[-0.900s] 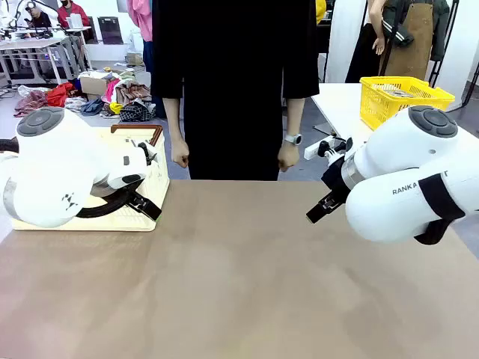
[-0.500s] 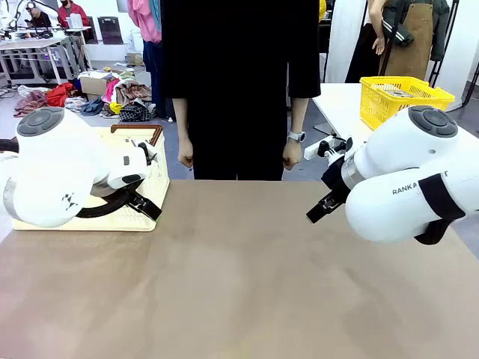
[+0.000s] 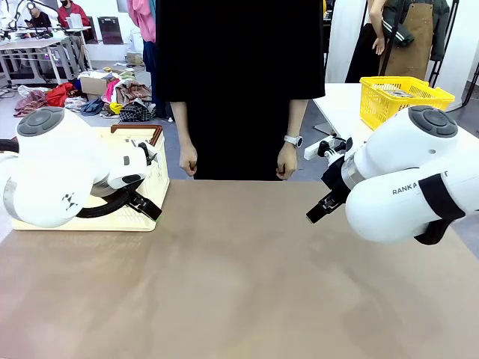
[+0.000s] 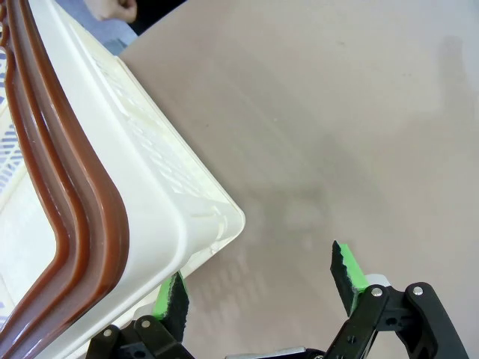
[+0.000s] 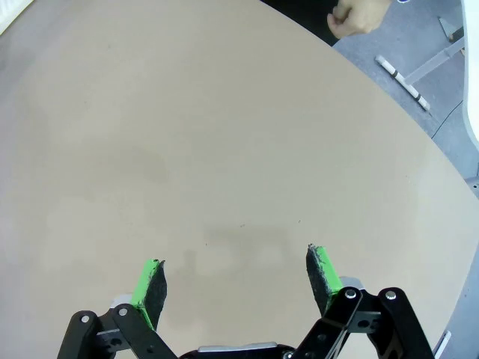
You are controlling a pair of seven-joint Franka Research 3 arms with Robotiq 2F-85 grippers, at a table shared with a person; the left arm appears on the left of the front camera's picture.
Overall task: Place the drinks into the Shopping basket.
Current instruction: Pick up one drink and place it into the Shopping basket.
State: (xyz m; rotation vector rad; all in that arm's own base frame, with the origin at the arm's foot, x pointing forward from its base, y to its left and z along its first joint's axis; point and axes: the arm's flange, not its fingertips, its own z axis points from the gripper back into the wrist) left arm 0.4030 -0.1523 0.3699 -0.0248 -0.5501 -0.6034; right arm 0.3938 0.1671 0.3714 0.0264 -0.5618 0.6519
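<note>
Front view
- counter [image 3: 239, 284]: a brown top running from the two arms to the person at its far edge.
- Shopping basket [image 3: 159, 183]: cream with a brown rim, on the counter's far left part, largely behind the left arm [image 3: 60, 168].
- right arm [image 3: 404, 179]: hangs over the counter's right side, wrist turned toward the middle.
- person's hands [image 3: 188, 166]: loosely curled, hanging at the sides just past the far edge, with a watch on one wrist.
- yellow mesh basket [image 3: 400, 97]: on a separate white table behind the right arm.

Left wrist view
- left end effector [image 4: 260, 280]: released, jaws spread wide with only the brown counter between them.
- Shopping basket [image 4: 150, 172]: its vented cream wall and brown rim take up the left side. Its near corner comes down just beside one green pad [image 4: 172, 295]; whether they touch cannot be told.

Right wrist view
- right end effector [image 5: 236, 268]: released, jaws wide, grasping nothing, over the counter.
- person's hand [image 5: 359, 16]: curled, beyond the counter's far edge.
</note>
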